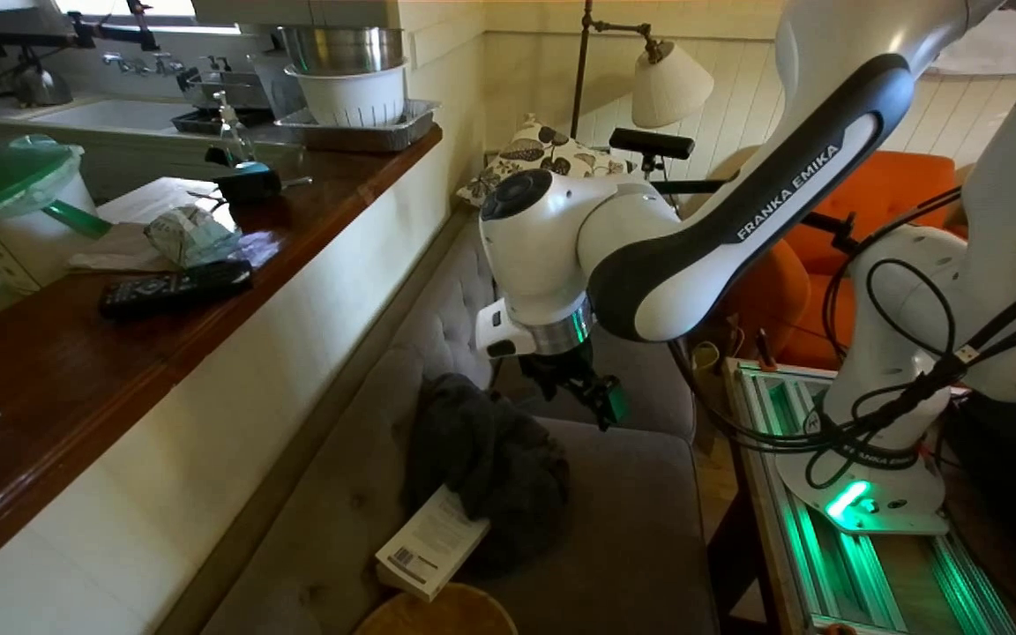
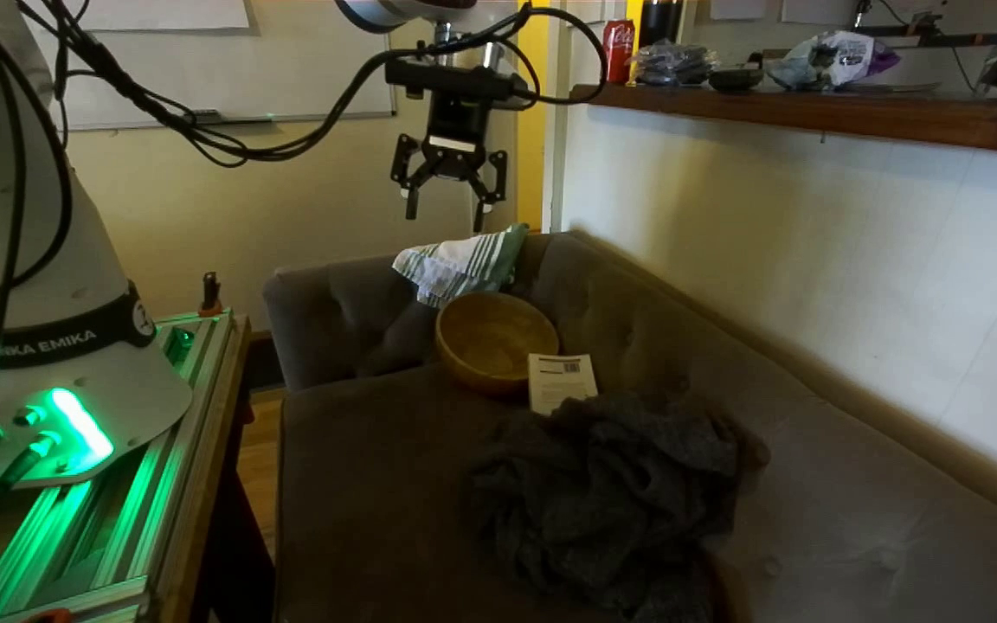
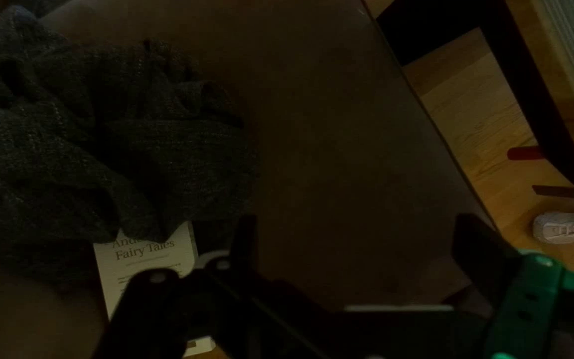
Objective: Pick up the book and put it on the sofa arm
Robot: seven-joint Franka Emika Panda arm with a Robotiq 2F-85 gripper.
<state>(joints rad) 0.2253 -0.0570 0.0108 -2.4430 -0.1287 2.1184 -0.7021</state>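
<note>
1. The claw (image 2: 446,210) is wide, its two fingers (image 2: 412,204) standing well apart; it hangs in the air over the sofa (image 2: 853,528), well above the seat (image 2: 369,502).
2. The book (image 2: 561,381) lies on the sofa, barcode side up, between the blanket (image 2: 620,502) and the bowl (image 2: 494,337).
3. The blanket covers the book's end away from the bowl; both long edges show beyond the folds. Whether the other end touches the bowl's rim I cannot tell.
4. In an exterior view, the bowl sits in the far corner of the seat, where the sofa arm (image 2: 334,320) meets the back (image 2: 628,320).
5. A towel (image 2: 464,264) drapes over the right part of the sofa arm's top; to its left the padded top runs on to the outer edge.
6. In the wrist view, the blanket lies to the left and a broad stretch of seat runs beneath the fingers to the front edge (image 3: 431,122) at right.
7. Past this edge, a strip of floor (image 3: 471,114) parts the sofa from the bench (image 2: 131,497), which carries the robot's base (image 2: 131,389); a shoe (image 3: 568,228) shows on the floor, at the far right of the wrist view.
8. Behind the back the wall (image 2: 810,260) rises straight up, and the counter (image 2: 810,108) runs along it higher up, its edge standing out, with a can (image 2: 619,50) near its far end.
</note>
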